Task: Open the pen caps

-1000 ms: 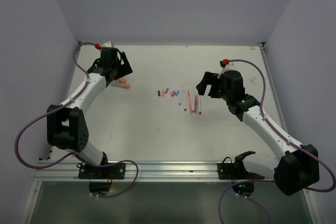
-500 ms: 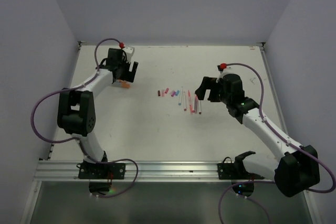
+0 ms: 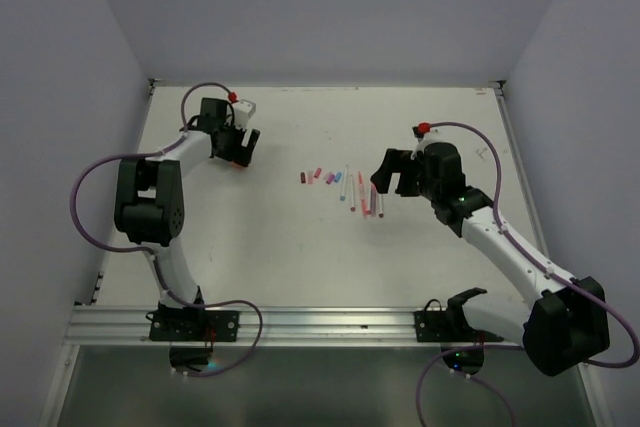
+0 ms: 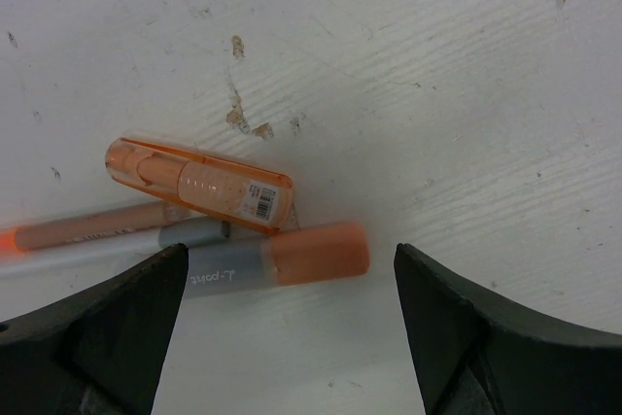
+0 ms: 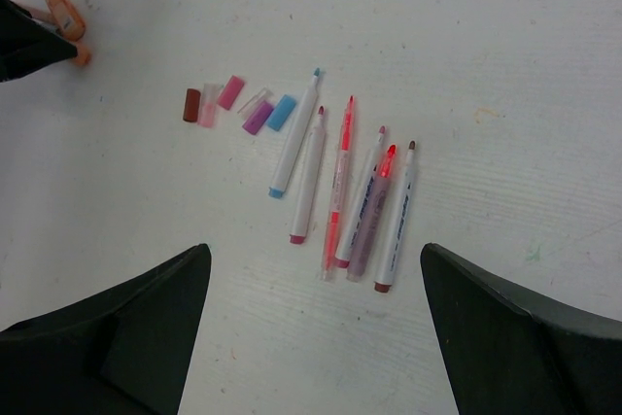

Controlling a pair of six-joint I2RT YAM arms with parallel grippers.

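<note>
left claw (image 4: 290, 255) spread above orange pens (image 4: 199, 185)

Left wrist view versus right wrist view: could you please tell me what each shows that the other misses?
Only the left wrist view shows the barcode label on the translucent orange marker and the lettering on the grey-barrelled marker with an opaque orange cap. Only the right wrist view shows the row of thin pale-barrelled pens and the loose small plastic caps, brown, pink, purple and blue, beside them. Both show the white table and the orange markers, tiny in the right wrist view's top-left corner.
</note>
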